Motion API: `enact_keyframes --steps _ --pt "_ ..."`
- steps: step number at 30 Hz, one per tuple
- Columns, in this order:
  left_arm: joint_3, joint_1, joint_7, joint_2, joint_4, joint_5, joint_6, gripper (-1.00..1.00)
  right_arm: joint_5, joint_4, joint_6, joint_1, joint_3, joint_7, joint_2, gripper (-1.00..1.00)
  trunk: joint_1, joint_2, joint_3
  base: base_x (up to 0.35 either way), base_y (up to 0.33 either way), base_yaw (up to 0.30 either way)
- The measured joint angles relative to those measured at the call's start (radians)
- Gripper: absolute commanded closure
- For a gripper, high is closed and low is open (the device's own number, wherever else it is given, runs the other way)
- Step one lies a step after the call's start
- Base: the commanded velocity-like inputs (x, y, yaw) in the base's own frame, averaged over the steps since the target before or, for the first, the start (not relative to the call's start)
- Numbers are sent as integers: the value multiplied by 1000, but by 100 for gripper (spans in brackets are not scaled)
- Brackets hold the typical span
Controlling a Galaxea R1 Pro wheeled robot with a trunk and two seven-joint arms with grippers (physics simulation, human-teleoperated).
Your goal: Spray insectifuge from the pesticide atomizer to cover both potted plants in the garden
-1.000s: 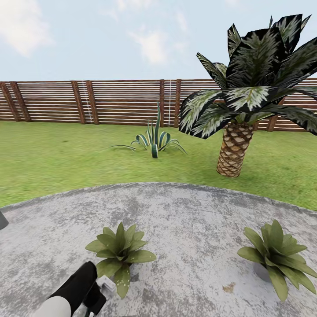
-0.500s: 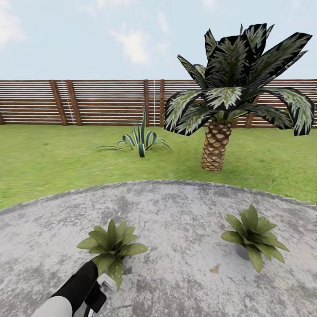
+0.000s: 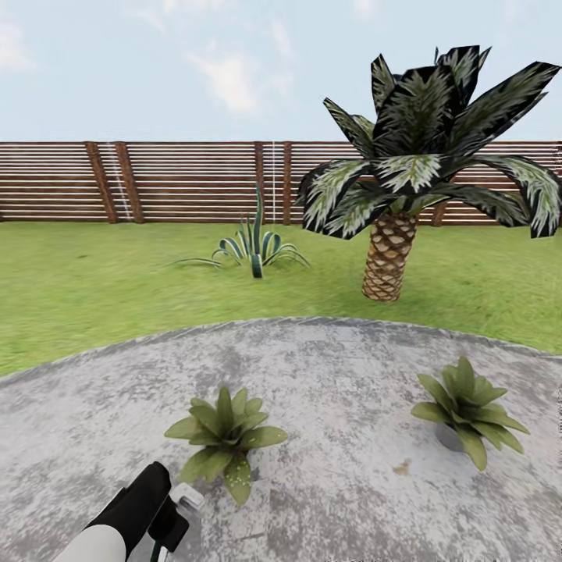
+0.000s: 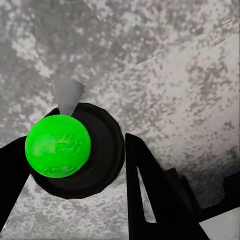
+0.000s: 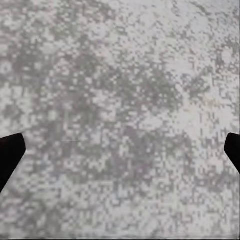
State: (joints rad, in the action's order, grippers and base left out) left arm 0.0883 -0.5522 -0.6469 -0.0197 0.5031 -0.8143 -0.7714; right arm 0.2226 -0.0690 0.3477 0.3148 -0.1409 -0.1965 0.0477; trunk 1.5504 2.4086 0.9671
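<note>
The garden opens wide in the head view: pale sky with thin clouds above a brown horizontal-slat wooden fence (image 3: 179, 181), and a green lawn (image 3: 86, 289) running from the fence down to a round grey speckled stone patio (image 3: 343, 375). On the lawn to the right stands a palm (image 3: 414, 148) with a scaly trunk and dark, white-streaked fronds; near the middle of the grass, in front of the fence, sits a striped spiky agave (image 3: 256, 250).

Two potted plants rest on the patio, well apart. The left potted plant (image 3: 225, 433) is a low rosette of broad pointed leaves, and a few tiny pale specks of insectifuge (image 3: 232, 471) show on its nearest leaf. The right potted plant (image 3: 468, 410) sits toward the patio's right side, a bit of its grey pot visible beneath the leaves.

The left arm (image 3: 125, 519), black with a white forearm, rises from the lower left corner, its tip just beside the left plant's nearest leaf. In the left wrist view the left gripper (image 4: 75, 170) has its black fingers (image 4: 147, 195) pinching the pesticide atomizer (image 4: 75, 150), seen end-on as a dark round top with a bright green ball-shaped knob and a small pale nozzle pointing at the stone.

In the right wrist view the right gripper (image 5: 120, 152) hangs over bare speckled patio, its fingertips (image 5: 9, 152) spread far apart at opposite edges of the picture.
</note>
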Motion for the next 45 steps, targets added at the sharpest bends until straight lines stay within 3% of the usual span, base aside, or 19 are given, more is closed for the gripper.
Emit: enact_keyframes --steps 11,19,22,25,27,30,33,36,45 --pt "-2 -1 1 3 3 1 0 100 0 0 2 0 1 -1 0 -100 0 0 0 0 165 -150" --pt "-14 -40 -13 4 8 -3 -19 100 1 1 1 0 1 0 0 -100 0 0 0 0 1 -1" --pt "-19 -66 -66 -4 3 -8 -43 100 1 1 1 0 1 0 0 -100 0 0 0 0 0 0" --pt "-30 -87 -135 -8 11 -41 -53 100 1 1 1 0 1 0 0 -100 0 0 0 0 0 0" --pt "-32 -135 -191 -9 4 -109 -56 100 0 0 1 0 1 0 0 -100 0 0 0 0 0 0" --pt "-33 -159 -252 -10 1 -151 -57 100 0 0 1 0 0 0 0 -100 0 0 0 0 0 -43" --pt "-34 -161 -321 -33 5 -205 -52 100 0 0 2 0 0 -1 0 -100 0 0 0 0 0 -221" --pt "-35 -156 -332 -46 3 -215 -54 100 0 0 1 0 0 -2 0 -100 0 0 0 0 0 -258" --pt "-34 -151 -334 -42 -5 -212 -54 100 0 0 2 0 -2 -1 1 -100 0 0 0 0 227 -124"
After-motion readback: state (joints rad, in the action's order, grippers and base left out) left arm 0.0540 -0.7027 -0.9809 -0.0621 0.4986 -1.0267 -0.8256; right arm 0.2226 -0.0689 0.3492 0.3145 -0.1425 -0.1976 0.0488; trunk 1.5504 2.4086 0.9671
